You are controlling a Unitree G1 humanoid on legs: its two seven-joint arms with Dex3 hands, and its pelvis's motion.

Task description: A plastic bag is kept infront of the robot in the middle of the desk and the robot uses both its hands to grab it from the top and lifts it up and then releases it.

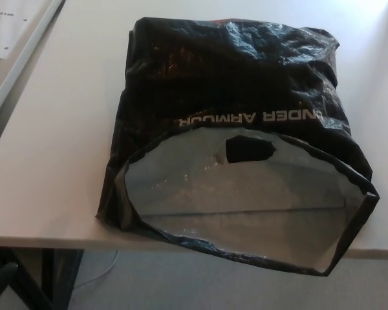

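A black plastic bag (239, 71) lies flat in the middle of the white desk (58, 155), its white lettering upside down to me. Its mouth (246, 200) gapes toward me, showing a grey lining and a dark handle cut-out (249, 150). The near rim of the mouth (258, 257) hangs a little over the desk's front edge. A dark blurred shape (0, 281) pokes in at the bottom left corner, below the desk edge; it looks like my left hand, well apart from the bag. My right hand does not show.
A second desk surface with a sheet of paper (6, 29) lies at the far left, past a seam. Below the front edge are a dark table leg (58, 278), grey floor and a thin cable (100, 271).
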